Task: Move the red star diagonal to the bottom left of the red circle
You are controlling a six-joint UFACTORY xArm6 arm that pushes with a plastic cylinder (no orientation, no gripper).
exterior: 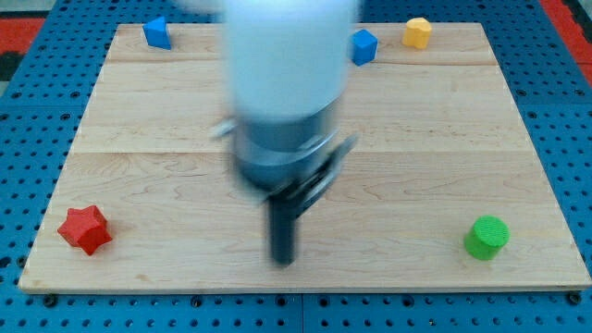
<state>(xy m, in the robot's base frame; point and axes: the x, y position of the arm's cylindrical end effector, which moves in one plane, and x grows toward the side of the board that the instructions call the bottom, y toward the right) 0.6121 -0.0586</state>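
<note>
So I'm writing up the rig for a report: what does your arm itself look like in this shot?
Its upper part is a wide white cylinder, blurred in this frame. Below it sits a dark grey collar with a thin metal bracket sticking out at each side. From there a straight black rod narrows down to my tip. I can't make out any cables or markings.

Two blue blocks [156, 32] [363, 45], one yellow block [417, 32], one red star [85, 229], one green cylinder [486, 238].

No readable text, labels or numbers anywhere.
</note>
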